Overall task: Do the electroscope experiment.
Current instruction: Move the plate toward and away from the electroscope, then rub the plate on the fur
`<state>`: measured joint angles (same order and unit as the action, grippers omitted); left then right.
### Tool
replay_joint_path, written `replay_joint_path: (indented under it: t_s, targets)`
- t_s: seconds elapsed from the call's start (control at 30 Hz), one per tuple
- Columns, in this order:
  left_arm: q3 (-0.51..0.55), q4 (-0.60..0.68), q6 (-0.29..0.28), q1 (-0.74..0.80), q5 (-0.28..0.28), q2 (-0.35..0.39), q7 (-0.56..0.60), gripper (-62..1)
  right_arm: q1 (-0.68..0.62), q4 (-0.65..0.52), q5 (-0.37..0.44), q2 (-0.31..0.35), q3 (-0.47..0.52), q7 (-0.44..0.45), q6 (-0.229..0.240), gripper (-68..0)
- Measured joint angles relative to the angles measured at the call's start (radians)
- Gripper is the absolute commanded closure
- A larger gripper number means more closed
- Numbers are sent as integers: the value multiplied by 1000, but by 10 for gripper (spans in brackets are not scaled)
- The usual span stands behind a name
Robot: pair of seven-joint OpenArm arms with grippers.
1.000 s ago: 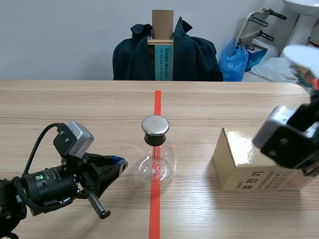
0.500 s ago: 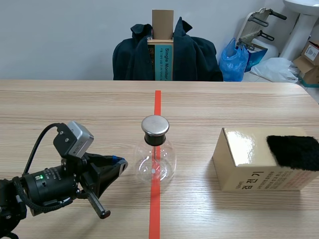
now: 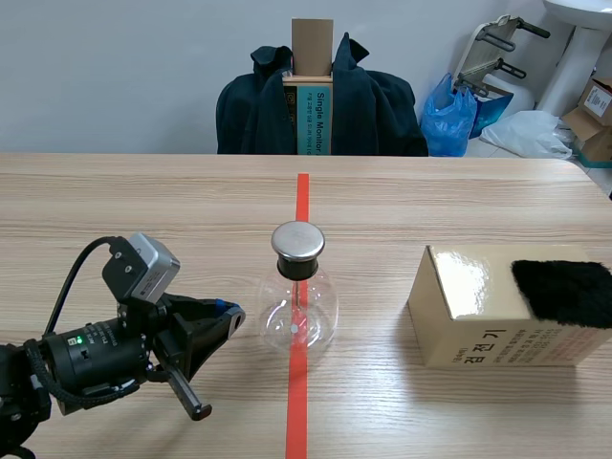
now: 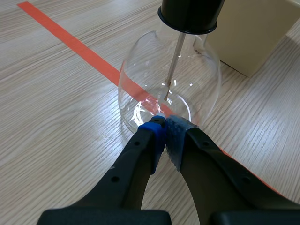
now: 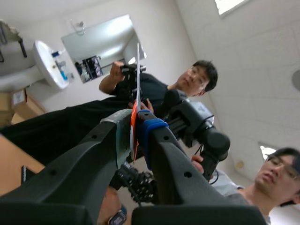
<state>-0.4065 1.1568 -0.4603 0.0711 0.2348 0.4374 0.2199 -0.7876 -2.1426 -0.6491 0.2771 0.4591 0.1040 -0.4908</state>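
Scene view: wooden table [image 3: 143, 201], glass flask [image 3: 298, 306] at frame centre on the red tape [image 3: 302, 201], left claw [image 3: 228, 314] pinched empty beside it, coat-draped chair [image 3: 320, 105] upper centre; right claw [image 5: 136, 119] grips a thin strip [image 5: 138, 70].

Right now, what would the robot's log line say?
left gripper: shut, tips by glass flask | right gripper: pointing up, shut on thin sheet | black cloth: on box

Black fur pad [image 3: 566, 292] on box [image 3: 469, 330] cut by scene edge; flask cap [image 4: 190, 14] cropped in left wrist view
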Motion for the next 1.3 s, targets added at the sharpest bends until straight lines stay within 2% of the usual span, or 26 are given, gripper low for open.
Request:
replay_joint_path:
  t_s: [0.13, 0.23, 0.33, 0.4, 0.43, 0.47, 0.5, 0.6, 0.8, 1.0, 1.1, 1.2, 1.3]
  targets:
    - [32, 91, -5, 73, 2, 63, -2, -23, 0, 80, 0, 0, 11, 0, 0, -7]
    - [122, 241, -14, 204, 14, 138, 2, -23, 0, 137, 0, 0, 12, 0, 1, -7]
    - [231, 399, -60, 355, 53, 205, 7, -23, 0, 183, 0, 0, 12, 13, 0, -7]
    - [298, 491, -78, 449, 72, 229, 11, -49, 0, 216, -1, 0, 12, 47, -2, -7]
    - [327, 529, -86, 490, 77, 233, 11, -90, 0, 232, -1, 0, 12, 59, -3, -7]
    - [352, 560, -87, 524, 79, 233, 10, -158, 4, 247, -1, 0, 12, 72, -3, -7]
    - [370, 586, -88, 550, 80, 233, 10, -252, 10, 264, -1, 0, 12, 84, -3, -7]
    - [396, 624, -101, 584, 79, 230, 11, -623, 50, 305, -1, 0, 12, 82, -3, -7]
    - [395, 617, -110, 574, 79, 220, 24, -623, 143, 373, 3, 0, 12, 140, 3, -7]
    - [394, 609, -109, 565, 79, 216, 28, -623, 217, 428, 2, -1, 12, 272, 111, -7]
    - [394, 609, -110, 565, 79, 216, 32, -623, 245, 481, -42, 0, -4, 349, 133, -7]
    - [394, 608, -110, 565, 79, 216, 32, -623, 252, 552, -103, -3, -64, 414, 133, -7]
    - [394, 608, -110, 565, 79, 216, 32, -623, 261, 636, -173, -34, -129, 452, 127, -7]
